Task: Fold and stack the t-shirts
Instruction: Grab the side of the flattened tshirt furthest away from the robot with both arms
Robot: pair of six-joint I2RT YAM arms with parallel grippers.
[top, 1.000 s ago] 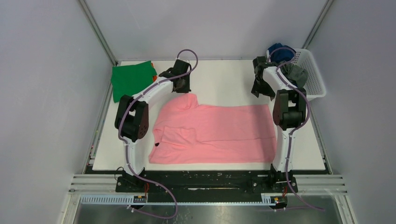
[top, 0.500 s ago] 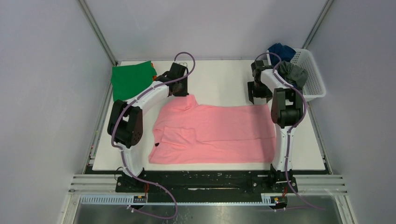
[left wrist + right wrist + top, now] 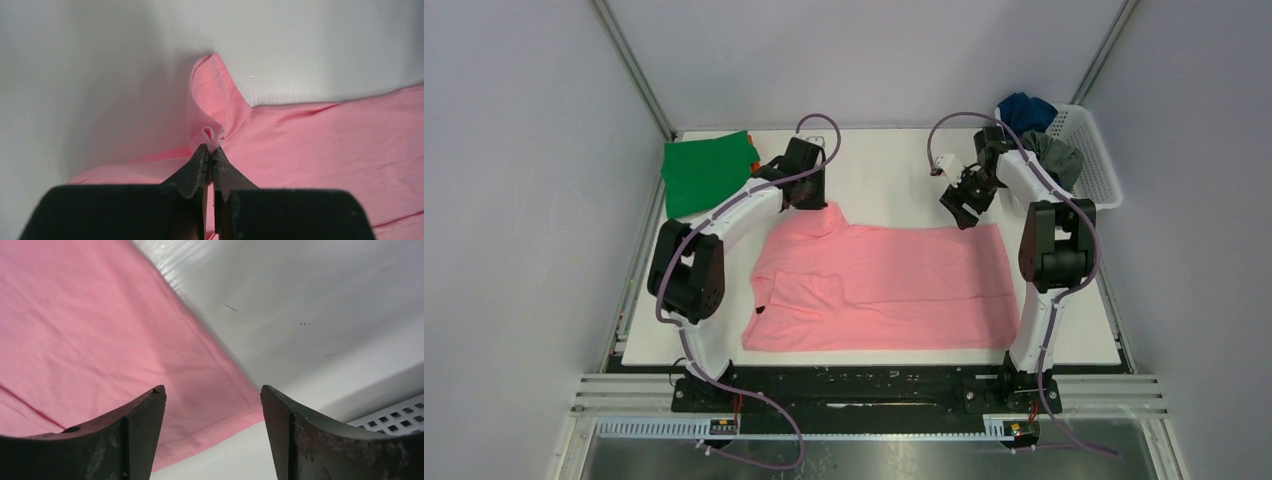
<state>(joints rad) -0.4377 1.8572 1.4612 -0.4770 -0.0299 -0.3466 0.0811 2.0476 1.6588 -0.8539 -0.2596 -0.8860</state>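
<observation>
Pink t-shirt (image 3: pixel 884 285) lies spread flat across the middle of the white table (image 3: pixel 884 170), with one sleeve folded in. At the far right corner stands a white basket (image 3: pixel 1106 175), which holds a dark blue t-shirt (image 3: pixel 1024 108) and a grey t-shirt (image 3: pixel 1056 155). A folded green t-shirt (image 3: pixel 704 175) lies at the far left. The left gripper (image 3: pixel 210 152) is closed and pinches a small fold of the pink cloth. The right gripper (image 3: pixel 212 395) hangs with jaws wide apart over the far right corner of the shirt and holds nothing.

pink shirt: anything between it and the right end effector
Nothing visible. The open right end effector hangs above a corner of the pink shirt, with only bare cloth and table under it; the basket sits off to the side.
</observation>
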